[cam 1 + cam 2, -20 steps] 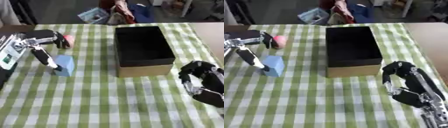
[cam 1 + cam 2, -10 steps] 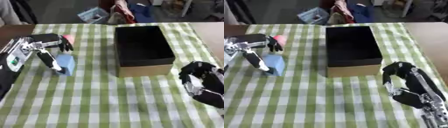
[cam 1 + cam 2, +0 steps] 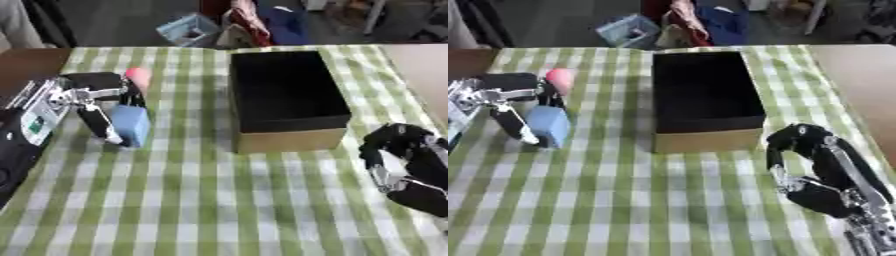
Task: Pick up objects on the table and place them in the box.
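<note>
Left eye view has my left hand (image 3: 87, 102) at the worktop's (image 3: 219, 200) left side, thumb and fingers bracketing the blue block (image 3: 131, 124), closing on it but not clearly clamped; I'd seat them on opposite faces before lifting. A pink object (image 3: 138, 77) lies just behind, so I'd lift straight up to avoid nudging it. The box (image 3: 284, 100) stands open mid-worktop. My right hand (image 3: 820, 165) rests curled, empty, lower right.
</note>
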Robot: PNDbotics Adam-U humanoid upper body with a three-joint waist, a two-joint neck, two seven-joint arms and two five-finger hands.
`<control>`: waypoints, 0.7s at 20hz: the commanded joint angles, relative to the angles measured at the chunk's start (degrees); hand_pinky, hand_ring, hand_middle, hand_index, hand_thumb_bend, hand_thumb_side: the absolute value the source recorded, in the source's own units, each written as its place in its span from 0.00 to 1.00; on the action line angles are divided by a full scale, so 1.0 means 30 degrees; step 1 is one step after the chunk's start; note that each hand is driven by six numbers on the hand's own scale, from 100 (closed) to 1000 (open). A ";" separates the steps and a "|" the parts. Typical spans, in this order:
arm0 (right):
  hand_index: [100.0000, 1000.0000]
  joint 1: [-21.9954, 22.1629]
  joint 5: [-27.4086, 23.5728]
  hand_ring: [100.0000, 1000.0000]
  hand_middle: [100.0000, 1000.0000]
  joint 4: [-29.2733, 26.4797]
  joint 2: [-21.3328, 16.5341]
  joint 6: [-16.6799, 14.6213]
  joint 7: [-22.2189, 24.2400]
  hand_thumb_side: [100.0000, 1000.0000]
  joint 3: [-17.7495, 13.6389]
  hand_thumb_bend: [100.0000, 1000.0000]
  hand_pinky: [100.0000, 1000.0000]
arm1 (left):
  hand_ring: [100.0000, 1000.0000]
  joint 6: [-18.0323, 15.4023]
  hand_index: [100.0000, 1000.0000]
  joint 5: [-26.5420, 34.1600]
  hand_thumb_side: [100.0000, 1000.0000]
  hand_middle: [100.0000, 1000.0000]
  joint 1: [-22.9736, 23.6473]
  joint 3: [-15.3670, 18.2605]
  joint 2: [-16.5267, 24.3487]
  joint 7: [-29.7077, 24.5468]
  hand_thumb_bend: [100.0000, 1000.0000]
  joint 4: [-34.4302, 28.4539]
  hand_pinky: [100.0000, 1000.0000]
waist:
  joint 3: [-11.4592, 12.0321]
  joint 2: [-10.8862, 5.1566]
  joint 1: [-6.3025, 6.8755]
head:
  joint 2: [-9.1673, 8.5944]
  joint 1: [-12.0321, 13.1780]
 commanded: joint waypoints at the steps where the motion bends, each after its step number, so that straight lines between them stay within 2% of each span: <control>1: 0.60 -0.0203 -0.0089 0.48 0.47 -0.0161 -0.0295 -0.0023 0.0026 0.00 -0.0093 0.00 0.63 | 0.40 0.0011 0.59 -0.0217 0.02 0.40 -0.0316 0.0038 0.0407 -0.0046 0.52 -0.0209 0.60 | -0.0002 -0.0258 0.0002 | -0.0130 -0.0050; 6: 0.60 -0.0222 -0.0081 0.48 0.47 -0.0149 -0.0292 -0.0028 0.0030 0.00 -0.0091 0.00 0.63 | 0.32 -0.0073 0.51 -0.0075 0.00 0.32 -0.0279 -0.0036 0.0612 -0.0067 0.46 -0.0630 0.55 | -0.0017 -0.0275 0.0025 | -0.0157 -0.0097; 10: 0.60 -0.0211 -0.0071 0.48 0.47 -0.0128 -0.0328 -0.0029 0.0040 0.00 -0.0079 0.00 0.63 | 0.31 -0.0086 0.50 0.0830 0.00 0.31 -0.0554 0.0077 0.1174 -0.0149 0.47 -0.1751 0.55 | -0.0024 -0.0304 0.0065 | -0.0159 -0.0081; 14: 0.60 -0.0237 -0.0086 0.48 0.47 -0.0107 -0.0362 -0.0024 0.0106 0.00 -0.0013 0.00 0.63 | 0.32 0.0372 0.51 0.2024 0.00 0.32 -0.1319 0.0285 0.1442 0.0252 0.47 -0.2859 0.55 | -0.0065 -0.0353 0.0107 | -0.0170 -0.0028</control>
